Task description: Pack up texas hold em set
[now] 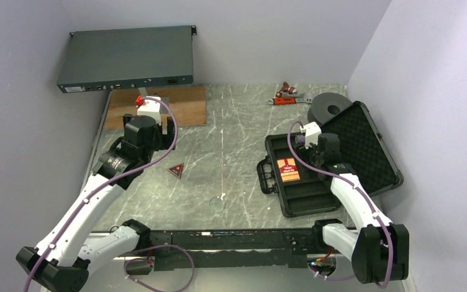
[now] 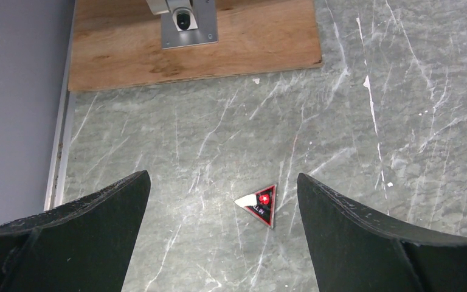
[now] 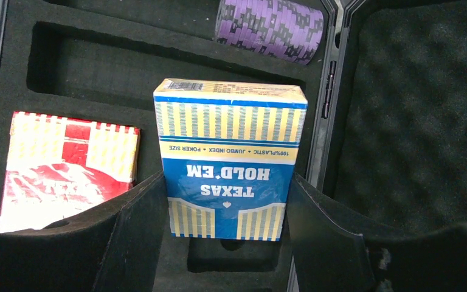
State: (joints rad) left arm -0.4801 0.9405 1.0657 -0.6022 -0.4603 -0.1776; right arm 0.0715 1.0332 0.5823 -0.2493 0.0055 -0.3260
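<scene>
The black case [image 1: 365,143] lies open at the right, its lid foam-lined. A red card box [image 1: 288,170] sits in a slot, also in the right wrist view [image 3: 67,170]. A purple chip stack [image 3: 270,27] sits in a far slot. My right gripper [image 3: 228,207] is shut on the blue-white card box [image 3: 231,158], holding it upright over the case foam; in the top view it [image 1: 316,149] is above the case. The red triangle [image 1: 176,170] lies on the table, well below the height of my open left gripper's [image 2: 222,182] fingers [image 2: 260,204]. A clear disc [image 1: 217,204] lies nearer. The blue disc is out of view.
A wooden board [image 1: 158,106] with a metal bracket [image 2: 185,21] lies at the back left, under a grey rack unit [image 1: 127,58]. A black ring-shaped spool [image 1: 331,108] and a red-handled tool [image 1: 289,94] lie behind the case. Walls close in on left and right.
</scene>
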